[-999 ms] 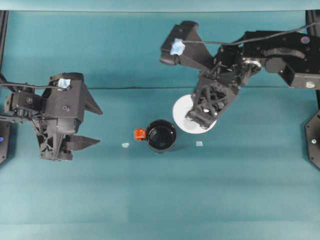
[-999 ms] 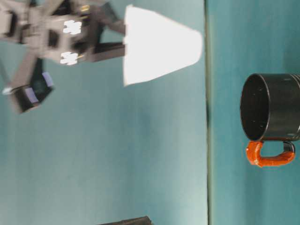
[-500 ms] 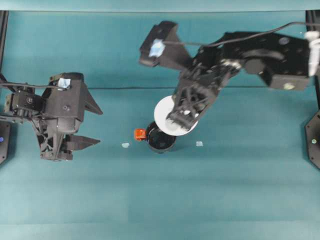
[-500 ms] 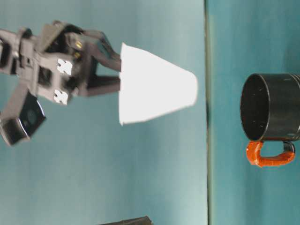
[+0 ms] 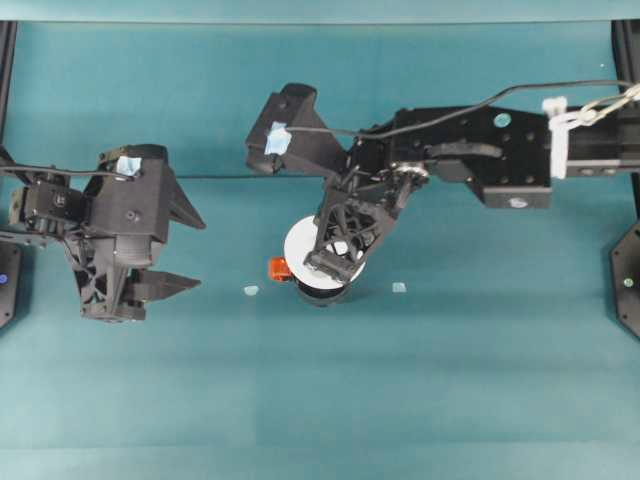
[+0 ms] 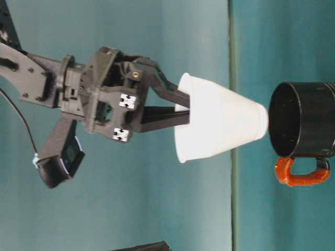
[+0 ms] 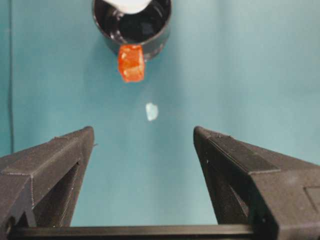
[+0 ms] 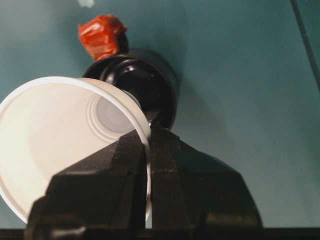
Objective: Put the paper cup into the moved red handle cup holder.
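The white paper cup (image 5: 302, 243) hangs tilted in the air, its base just above the mouth of the red handle cup holder (image 5: 322, 291). My right gripper (image 5: 336, 258) is shut on the cup's rim, one finger inside and one outside. In the table-level view the paper cup (image 6: 220, 125) points base-first at the black holder (image 6: 303, 128) and stands just clear of its rim. The right wrist view has the cup (image 8: 60, 130) in front of the holder (image 8: 142, 82). My left gripper (image 5: 195, 253) rests open at the left, well away from the holder (image 7: 132, 25).
Two small pale tape bits (image 5: 250, 290) (image 5: 399, 287) lie on the teal table either side of the holder. The orange-red handle (image 5: 279, 268) points toward the left arm. A seam (image 5: 230, 177) runs across the table behind the arms.
My right arm has carried the paper cup leftward and lower, from beside the holder to just over its mouth. The left arm and the holder have stayed put.
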`<control>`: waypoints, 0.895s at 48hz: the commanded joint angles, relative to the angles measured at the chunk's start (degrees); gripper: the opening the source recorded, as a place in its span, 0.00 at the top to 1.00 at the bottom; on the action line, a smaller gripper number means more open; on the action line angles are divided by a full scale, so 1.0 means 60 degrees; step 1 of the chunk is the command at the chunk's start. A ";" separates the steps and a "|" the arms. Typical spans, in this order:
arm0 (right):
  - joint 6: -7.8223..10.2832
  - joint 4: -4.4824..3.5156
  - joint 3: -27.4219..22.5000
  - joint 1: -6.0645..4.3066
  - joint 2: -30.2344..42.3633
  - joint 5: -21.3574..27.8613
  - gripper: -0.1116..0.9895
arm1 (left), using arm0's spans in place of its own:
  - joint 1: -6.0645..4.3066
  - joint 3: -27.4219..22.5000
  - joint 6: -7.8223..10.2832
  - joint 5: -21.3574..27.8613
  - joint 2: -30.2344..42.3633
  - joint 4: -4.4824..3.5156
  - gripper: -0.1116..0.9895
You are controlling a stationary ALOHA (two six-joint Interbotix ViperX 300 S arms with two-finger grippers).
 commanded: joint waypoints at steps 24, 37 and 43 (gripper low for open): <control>-0.0059 -0.0161 0.0732 0.0059 0.0366 -0.1201 1.00 | -0.0029 -0.0103 -0.0015 -0.0044 -0.0044 0.0029 0.10; -0.0059 -0.0146 0.0820 0.0088 0.0454 -0.1450 1.00 | -0.0029 -0.0103 -0.0015 -0.0029 -0.0044 0.0029 0.10; -0.0059 -0.0161 0.0776 0.0088 0.0557 -0.1465 1.00 | -0.0029 -0.0103 -0.0015 -0.0029 -0.0044 0.0029 0.10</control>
